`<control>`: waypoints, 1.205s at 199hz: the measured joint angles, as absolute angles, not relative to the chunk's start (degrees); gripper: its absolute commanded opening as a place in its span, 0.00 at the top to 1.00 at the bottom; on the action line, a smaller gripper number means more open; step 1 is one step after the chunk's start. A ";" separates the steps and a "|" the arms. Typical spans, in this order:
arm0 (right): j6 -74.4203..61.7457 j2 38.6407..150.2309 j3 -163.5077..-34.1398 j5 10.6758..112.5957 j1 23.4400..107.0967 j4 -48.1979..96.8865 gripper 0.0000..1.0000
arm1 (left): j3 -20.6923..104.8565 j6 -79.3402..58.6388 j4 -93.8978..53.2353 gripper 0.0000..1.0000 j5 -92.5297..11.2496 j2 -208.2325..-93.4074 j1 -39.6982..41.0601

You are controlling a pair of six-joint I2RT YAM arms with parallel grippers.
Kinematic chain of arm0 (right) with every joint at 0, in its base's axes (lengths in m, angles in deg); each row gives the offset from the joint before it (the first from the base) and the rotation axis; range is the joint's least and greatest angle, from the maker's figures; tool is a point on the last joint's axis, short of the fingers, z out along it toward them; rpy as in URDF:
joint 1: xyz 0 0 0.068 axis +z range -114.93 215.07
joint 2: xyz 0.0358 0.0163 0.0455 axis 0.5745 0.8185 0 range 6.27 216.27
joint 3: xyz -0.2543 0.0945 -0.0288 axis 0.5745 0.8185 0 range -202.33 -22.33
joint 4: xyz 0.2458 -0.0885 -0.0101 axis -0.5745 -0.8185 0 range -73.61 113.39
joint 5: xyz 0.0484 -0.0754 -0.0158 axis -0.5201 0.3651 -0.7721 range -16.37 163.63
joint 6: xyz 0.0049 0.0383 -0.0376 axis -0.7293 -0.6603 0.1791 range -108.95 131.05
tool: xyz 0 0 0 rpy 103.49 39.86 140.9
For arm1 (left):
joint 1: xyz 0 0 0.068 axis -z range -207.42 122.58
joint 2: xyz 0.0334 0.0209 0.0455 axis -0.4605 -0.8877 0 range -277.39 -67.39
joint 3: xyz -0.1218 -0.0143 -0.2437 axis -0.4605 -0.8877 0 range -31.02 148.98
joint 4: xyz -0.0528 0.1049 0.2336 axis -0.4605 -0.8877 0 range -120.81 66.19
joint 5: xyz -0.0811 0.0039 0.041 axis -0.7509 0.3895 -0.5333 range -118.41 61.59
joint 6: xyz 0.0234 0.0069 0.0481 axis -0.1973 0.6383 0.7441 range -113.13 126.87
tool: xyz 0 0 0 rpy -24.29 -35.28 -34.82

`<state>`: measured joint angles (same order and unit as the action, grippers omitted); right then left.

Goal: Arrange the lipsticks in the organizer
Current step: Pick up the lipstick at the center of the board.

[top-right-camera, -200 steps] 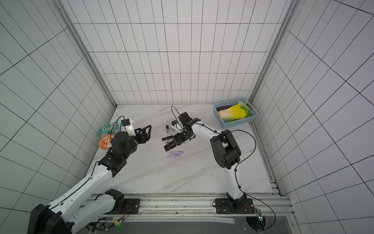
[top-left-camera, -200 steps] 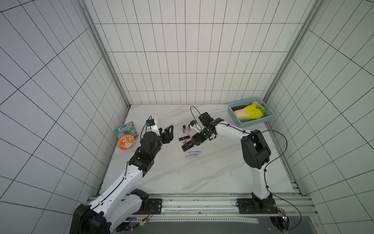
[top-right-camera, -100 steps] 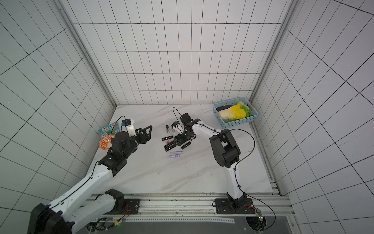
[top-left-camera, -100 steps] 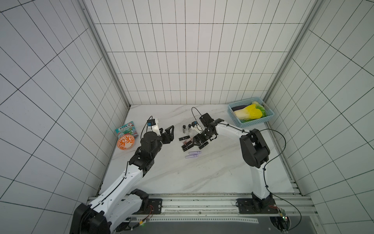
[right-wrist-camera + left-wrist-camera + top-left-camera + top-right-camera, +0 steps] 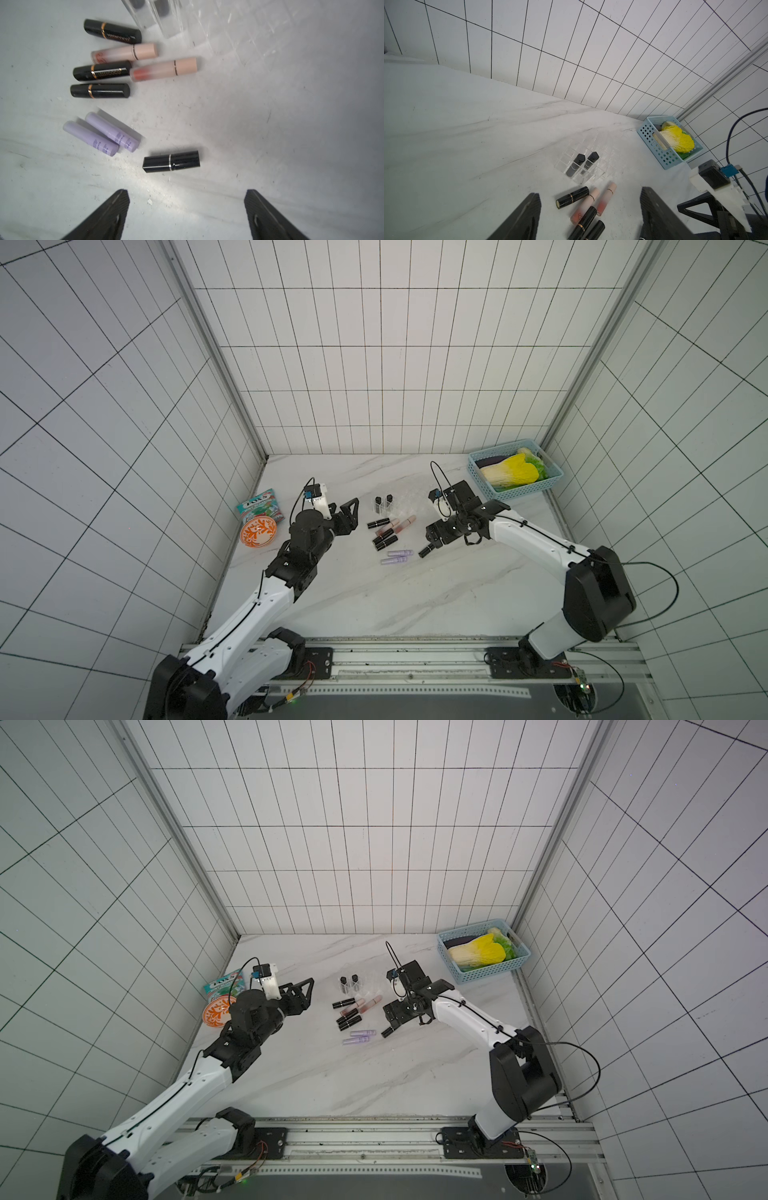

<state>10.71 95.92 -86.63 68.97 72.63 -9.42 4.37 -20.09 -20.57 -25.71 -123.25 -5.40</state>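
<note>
In a top view, the lone black lipstick (image 5: 425, 551) lies flat on the surface (image 5: 374, 605), just beside my right fingers (image 5: 433, 536) and well apart from my left fingers (image 5: 352, 506). The right arm is nearer.

From the left wrist, my left fingers (image 5: 527, 214) stand apart and empty. The organizer (image 5: 610, 149) ahead holds two upright black tubes (image 5: 577, 164).

From the right wrist, my right fingers (image 5: 112, 212) are spread wide and empty. The lone black lipstick (image 5: 171, 161) lies just ahead between them, its long axis running finger to finger, so I judge the wrist must turn first.
</note>
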 measured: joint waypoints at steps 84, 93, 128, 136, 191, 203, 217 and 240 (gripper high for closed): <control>6.53 108.81 -87.28 80.81 77.74 -20.13 0.16 | 4.42 -19.83 -20.59 0.26 -26.78 -123.86 -5.40; 6.51 109.45 -87.94 81.82 78.03 -20.31 0.16 | 4.42 -19.76 -20.59 0.26 -26.78 -123.90 -5.40; 6.80 109.77 -88.57 83.83 79.14 -20.72 0.16 | 4.42 -19.63 -20.59 0.26 -26.78 -124.16 -5.40; 7.12 109.77 -88.57 84.07 79.36 -20.72 0.15 | 4.42 -19.63 -20.59 0.26 -26.76 -124.16 -5.40; 11.74 109.69 -88.68 81.78 79.80 -18.82 0.06 | 4.42 -19.61 -20.59 0.26 -26.78 -124.16 -5.40; 13.05 109.69 -88.96 80.92 79.80 -18.15 0.01 | 4.42 -19.59 -20.59 0.26 -26.78 -124.16 -5.40; 14.51 109.69 -89.88 80.12 79.80 -17.34 0.01 | 4.42 -19.52 -20.59 0.26 -26.78 -124.16 -5.40; 16.98 109.69 -91.94 78.43 79.77 -15.87 0.01 | 4.42 -19.44 -20.59 0.26 -26.80 -124.21 -5.40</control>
<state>16.98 109.69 -91.94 78.43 79.77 -15.87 4.42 -19.44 -20.59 -26.80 -124.21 -5.40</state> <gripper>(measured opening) 0.989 0.738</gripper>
